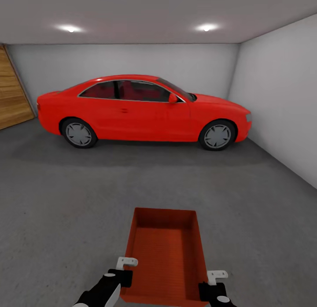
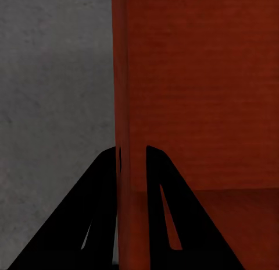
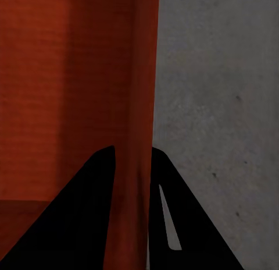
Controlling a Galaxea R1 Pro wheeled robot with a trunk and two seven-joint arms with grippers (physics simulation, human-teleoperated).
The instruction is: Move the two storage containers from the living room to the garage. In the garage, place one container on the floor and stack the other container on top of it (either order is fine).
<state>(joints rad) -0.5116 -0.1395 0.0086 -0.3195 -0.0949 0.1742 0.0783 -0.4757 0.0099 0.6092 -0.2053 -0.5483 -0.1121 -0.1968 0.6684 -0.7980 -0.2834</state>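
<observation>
The robot stands in the garage (image 1: 273, 100), facing the side of the red car (image 1: 141, 109). One storage container (image 1: 165, 254) is carried in front of the car door, well short of the car, over the dark grey floor (image 1: 57, 201); whether its base touches the concrete cannot be told.

The left tool (image 2: 132, 156) is closed on the container's left long wall, one finger inside and one outside. The right tool (image 3: 132, 156) is closed on the opposite wall in the same manner. In the head view both tools grip close to the end of the bin farthest from the car. Judged purpose: opposed pinches on the two thin walls keep the shallow bin level and stop it from twisting during transport.

A wooden door (image 1: 13, 95) stands beyond the car's rear end. The open concrete between the bin and the car appears suitable as a set-down area.
</observation>
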